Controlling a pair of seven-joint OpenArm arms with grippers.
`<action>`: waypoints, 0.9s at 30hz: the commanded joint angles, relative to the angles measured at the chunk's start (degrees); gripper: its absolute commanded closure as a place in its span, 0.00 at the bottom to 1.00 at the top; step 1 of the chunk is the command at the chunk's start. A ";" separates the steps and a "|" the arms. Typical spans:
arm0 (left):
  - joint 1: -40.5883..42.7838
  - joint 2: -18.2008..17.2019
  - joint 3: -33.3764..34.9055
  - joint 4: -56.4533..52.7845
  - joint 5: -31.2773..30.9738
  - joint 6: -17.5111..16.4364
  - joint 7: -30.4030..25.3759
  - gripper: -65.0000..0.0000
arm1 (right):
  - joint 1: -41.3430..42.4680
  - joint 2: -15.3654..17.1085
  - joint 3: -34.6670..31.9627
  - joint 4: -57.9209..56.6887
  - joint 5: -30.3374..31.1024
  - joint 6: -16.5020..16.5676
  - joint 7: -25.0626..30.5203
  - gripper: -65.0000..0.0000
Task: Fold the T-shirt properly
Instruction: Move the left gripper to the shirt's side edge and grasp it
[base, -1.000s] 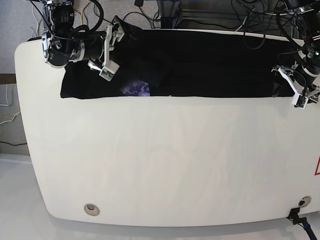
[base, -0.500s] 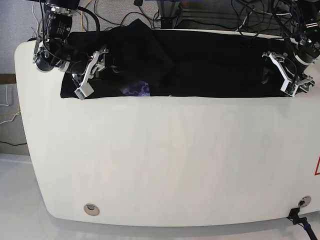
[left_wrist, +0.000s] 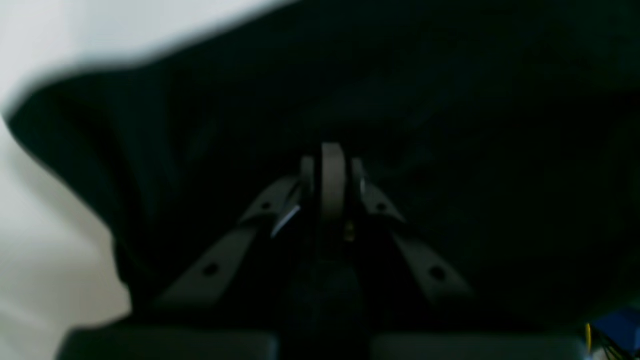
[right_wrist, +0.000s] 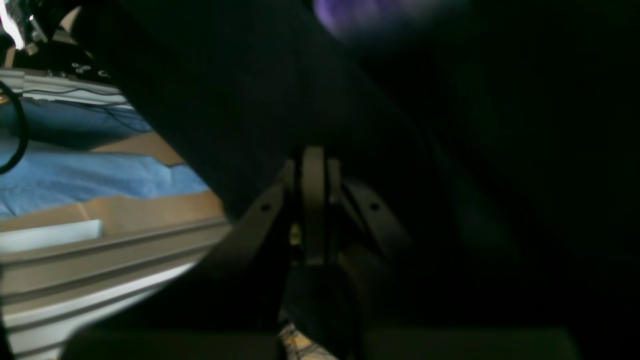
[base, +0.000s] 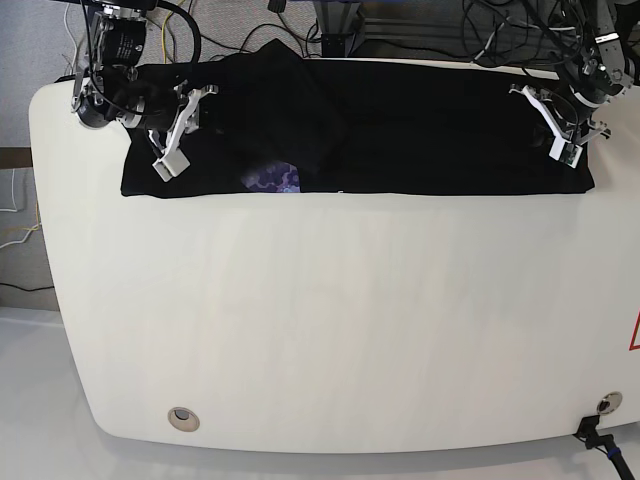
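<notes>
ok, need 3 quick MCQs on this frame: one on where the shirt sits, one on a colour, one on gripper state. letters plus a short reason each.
1. Where does the T-shirt lie on the table?
A. along the far edge
B. in the middle
C. along the near edge

2. What colour is the print patch showing at the shirt's near hem?
A. green
B. purple
C. red

3. How do the left gripper and right gripper stand?
A. both wide open
B. only the left shut
C. both shut

Answers:
1 A, the black band runs along the table's far side, with bare white top in front of it.
2 B, a purple patch peeks out at the hem.
3 C, each wrist view shows the fingers pressed together amid black cloth.
</notes>
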 joint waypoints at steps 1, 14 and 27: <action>-0.62 -1.09 -0.21 -3.55 -0.68 0.01 -1.19 1.00 | 0.09 0.92 0.26 -1.28 -5.43 0.08 0.67 1.00; -8.79 -1.09 2.52 -11.11 -0.68 0.01 -1.02 1.00 | 9.41 4.35 0.26 -13.15 -17.21 0.08 5.68 1.00; -9.67 -4.51 -14.10 -6.89 -14.13 0.01 11.64 0.28 | 10.55 4.52 -1.76 -13.85 -17.21 0.08 6.56 1.00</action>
